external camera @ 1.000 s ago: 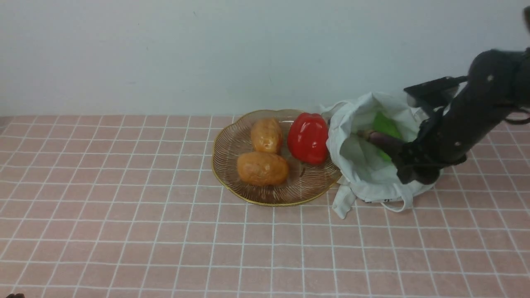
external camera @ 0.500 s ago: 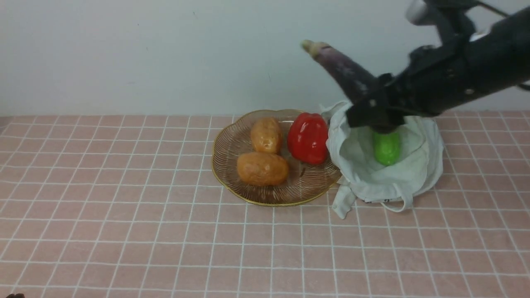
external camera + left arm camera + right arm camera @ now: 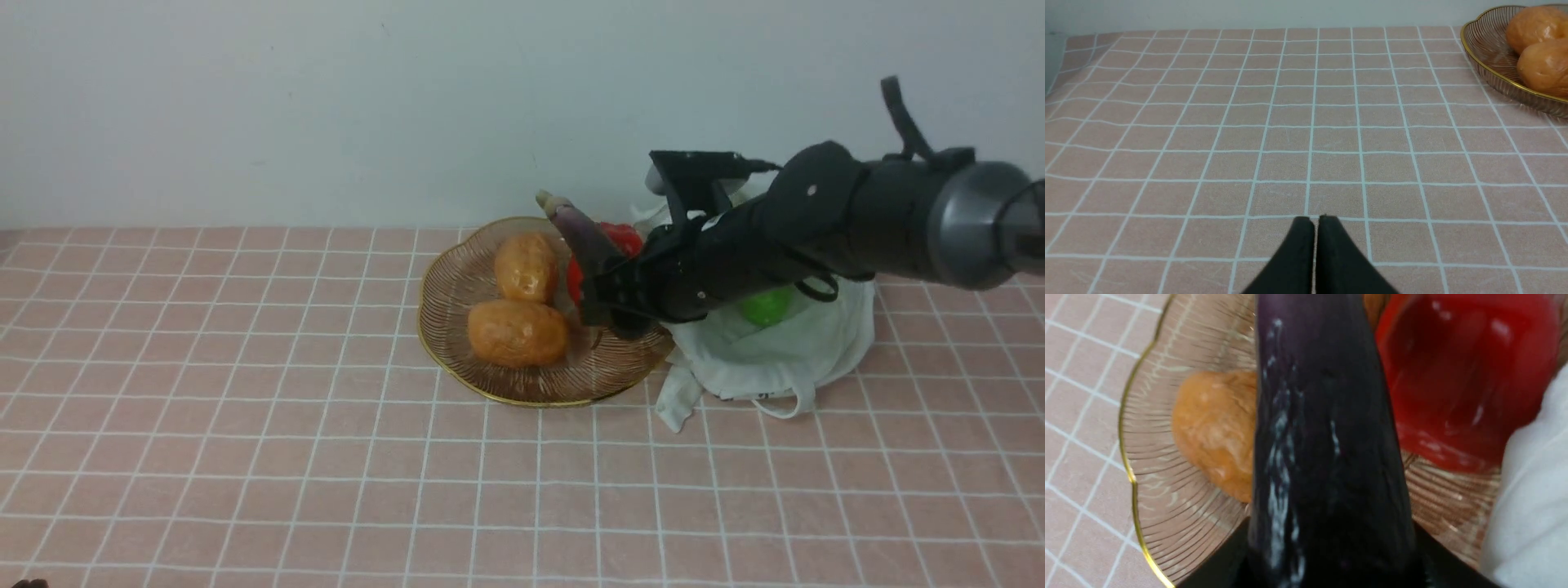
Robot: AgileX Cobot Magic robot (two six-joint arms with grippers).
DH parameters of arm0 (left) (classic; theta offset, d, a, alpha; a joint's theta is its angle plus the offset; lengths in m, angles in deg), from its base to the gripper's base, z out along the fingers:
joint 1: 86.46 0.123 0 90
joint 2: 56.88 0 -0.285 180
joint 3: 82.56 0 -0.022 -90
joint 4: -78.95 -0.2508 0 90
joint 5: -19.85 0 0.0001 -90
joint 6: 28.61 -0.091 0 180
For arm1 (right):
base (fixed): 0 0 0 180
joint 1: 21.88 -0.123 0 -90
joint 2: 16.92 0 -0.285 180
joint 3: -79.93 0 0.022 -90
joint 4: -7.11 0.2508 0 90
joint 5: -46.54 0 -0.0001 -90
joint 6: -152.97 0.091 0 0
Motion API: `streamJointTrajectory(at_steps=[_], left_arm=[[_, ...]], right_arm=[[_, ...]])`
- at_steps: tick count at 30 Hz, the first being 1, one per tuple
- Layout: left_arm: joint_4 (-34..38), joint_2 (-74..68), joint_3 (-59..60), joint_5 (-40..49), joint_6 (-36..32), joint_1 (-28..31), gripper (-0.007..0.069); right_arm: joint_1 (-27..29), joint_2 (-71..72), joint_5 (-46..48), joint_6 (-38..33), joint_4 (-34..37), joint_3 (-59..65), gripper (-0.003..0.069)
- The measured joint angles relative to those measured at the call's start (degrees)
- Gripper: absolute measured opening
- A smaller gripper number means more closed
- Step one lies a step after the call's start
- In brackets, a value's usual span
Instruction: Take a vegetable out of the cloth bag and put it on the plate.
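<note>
One long glossy purple-black eggplant [image 3: 581, 235], clamped in the right gripper [image 3: 608, 306], tilts over the right side of one ribbed amber glass plate [image 3: 522, 390] holding two orange-brown potatoes [image 3: 518, 331] and one red pepper [image 3: 624, 237], left of one white cloth bag [image 3: 784, 359]; the left gripper [image 3: 1314, 222] is pressed closed, empty.

right hand [image 3: 608, 300] holds the eggplant [image 3: 583, 240] tilted over the plate [image 3: 446, 287], beside the cloth bag [image 3: 784, 359].

- The right arm [image 3: 824, 216] is seen stretched leftward and angled down, the right end effector [image 3: 611, 304] clamped around the eggplant [image 3: 581, 235].
- The left end effector [image 3: 1314, 234] is pictured with both fingers pressed together, pointing forward.
</note>
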Motion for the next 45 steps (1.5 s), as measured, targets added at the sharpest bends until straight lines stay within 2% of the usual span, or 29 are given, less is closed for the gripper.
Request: streamJointTrajectory(at_steps=[7, 12, 16, 22, 28, 29, 30, 31, 36, 37, 39, 40, 41, 45], left_arm=[[0.0, 0.0, 0.0, 0.0, 0.0, 0.0, -0.0005], [0.0, 0.0, 0.0, 0.0, 0.0, 0.0, -0.0005], [0.0, 0.0, 0.0, 0.0, 0.0, 0.0, -0.0005], [0.0, 0.0, 0.0, 0.0, 0.0, 0.0, -0.0005], [0.0, 0.0, 0.0, 0.0, 0.0, 0.0, -0.0005], [0.0, 0.0, 0.0, 0.0, 0.0, 0.0, -0.0005], [0.0, 0.0, 0.0, 0.0, 0.0, 0.0, -0.0005], [0.0, 0.0, 0.0, 0.0, 0.0, 0.0, -0.0005], [0.0, 0.0, 0.0, 0.0, 0.0, 0.0, -0.0005], [0.0, 0.0, 0.0, 0.0, 0.0, 0.0, -0.0005], [0.0, 0.0, 0.0, 0.0, 0.0, 0.0, -0.0005], [0.0, 0.0, 0.0, 0.0, 0.0, 0.0, -0.0005], [0.0, 0.0, 0.0, 0.0, 0.0, 0.0, -0.0005], [0.0, 0.0, 0.0, 0.0, 0.0, 0.0, -0.0005]], right_arm=[[-0.1, -0.6, 0.0, 1.1, 0.0, 0.0, 0.0378], [-0.1, -0.6, 1.7, 1.2, 0.1, 0.0, 0.0568], [-0.1, 0.7, 5.1, 1.2, -0.9, -0.1, 0.0651], [0.6, 7.0, 14.4, 1.3, -5.8, -3.8, 0.0654], [2.8, 15.7, 31.8, 2.7, -16.1, -14.8, 0.0526], [3.3, 17.9, 36.4, 3.5, -19.4, -17.3, 0.0476], [3.8, 19.1, 38.3, 4.4, -21.8, -19.1, 0.0453], [4.5, 21.1, 39.7, 5.6, -25.3, -20.4, 0.0395], [6.9, 29.7, 41.2, 11.5, -35.3, -20.7, 0.0225], [7.5, 34.8, 41.4, 13.6, -38.5, -19.2, 0.0148], [7.9, 41.7, 41.7, 15.7, -41.1, -15.6, 0.0071], [7.9, 41.7, 41.7, 15.8, -41.2, -15.2, 0.0064], [7.9, 46.9, 41.8, 16.8, -42.3, -12.0, 0.002], [7.9, 58.2, 41.6, 19.6, -43.1, -0.9, -0.0011]])
